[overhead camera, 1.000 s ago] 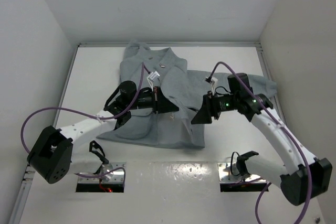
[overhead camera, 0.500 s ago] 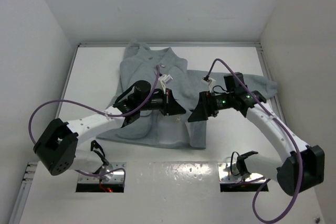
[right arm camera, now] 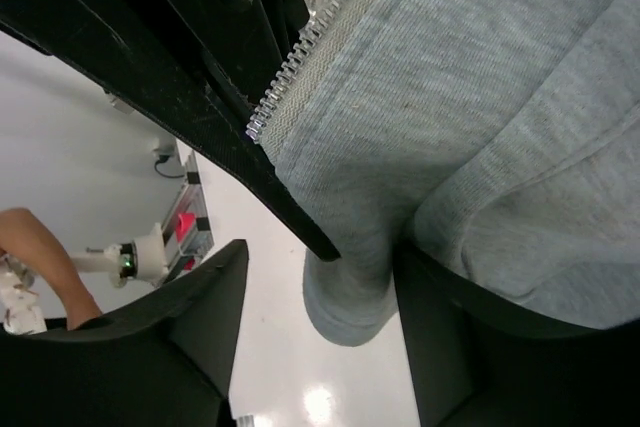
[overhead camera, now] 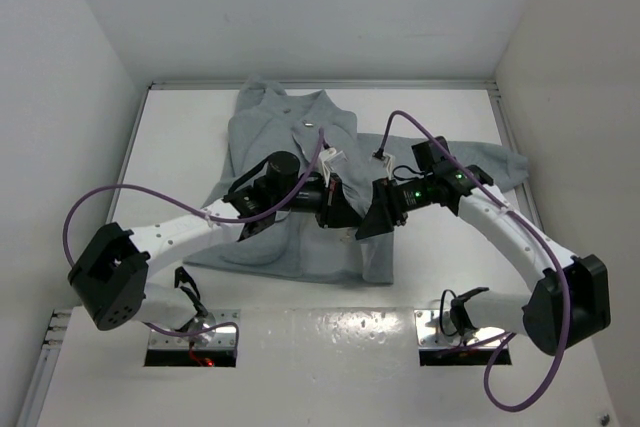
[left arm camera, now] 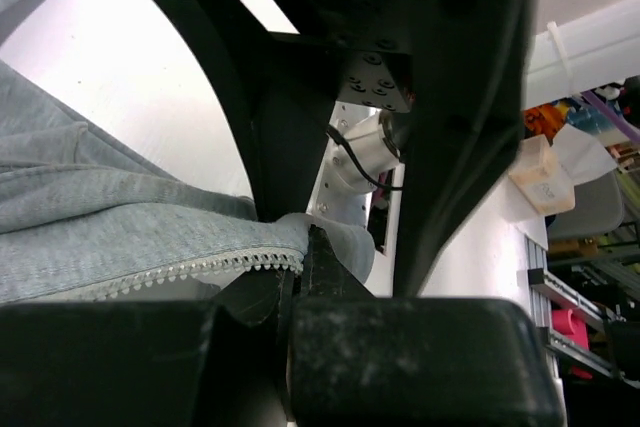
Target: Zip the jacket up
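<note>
Pinching the jacket [overhead camera: 300, 137] by its zipper edge [left arm camera: 180, 269], left pincer [overhead camera: 348, 215] keeps the teeth presented; right pincer [right arm camera: 320, 342], fingers parted, straddles the hem corner [right arm camera: 350, 297], probably to anchor it.

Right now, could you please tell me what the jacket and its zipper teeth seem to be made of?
The jacket: soft, matte, heathered grey knit, probably cotton-blend fleece, judging by fine weave and limp folds. Its zipper teeth: pale, slightly glossy, likely plastic, possibly metal.
</note>
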Motion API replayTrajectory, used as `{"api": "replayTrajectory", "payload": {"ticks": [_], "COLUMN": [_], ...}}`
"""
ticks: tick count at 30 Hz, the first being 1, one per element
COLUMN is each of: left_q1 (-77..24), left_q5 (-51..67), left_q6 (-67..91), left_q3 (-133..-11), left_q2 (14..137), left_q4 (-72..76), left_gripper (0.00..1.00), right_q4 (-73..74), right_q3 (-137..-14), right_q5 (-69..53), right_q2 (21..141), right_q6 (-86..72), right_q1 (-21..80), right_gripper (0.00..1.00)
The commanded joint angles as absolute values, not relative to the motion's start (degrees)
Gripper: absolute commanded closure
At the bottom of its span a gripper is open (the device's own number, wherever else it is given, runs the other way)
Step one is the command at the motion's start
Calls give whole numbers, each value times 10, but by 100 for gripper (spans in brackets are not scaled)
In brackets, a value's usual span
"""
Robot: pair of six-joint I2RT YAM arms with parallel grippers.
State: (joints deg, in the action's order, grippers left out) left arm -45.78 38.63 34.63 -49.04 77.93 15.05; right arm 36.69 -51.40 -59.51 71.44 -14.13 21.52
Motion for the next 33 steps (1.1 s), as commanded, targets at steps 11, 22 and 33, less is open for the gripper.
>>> {"api": "replayTrajectory", "payload": {"ticks": [11, 22, 33], "left_q1": [-465, -453, -413], "left_q5": [414, 409, 387], "left_q6": [380, 410, 426], "left_q3": [-520, -520, -526], "left_q2": [784, 794, 795], "left_q4": [208, 231, 225], "left_gripper": [100, 100, 75], "right_q4": [322, 286, 329], "right_q3": [-503, -489, -477], "right_q5": [-613, -617, -621], "right_q2": [711, 708, 690], "right_q6": [-157, -176, -136], "right_q1": [219, 221, 221], "right_gripper": [53, 73, 99]}}
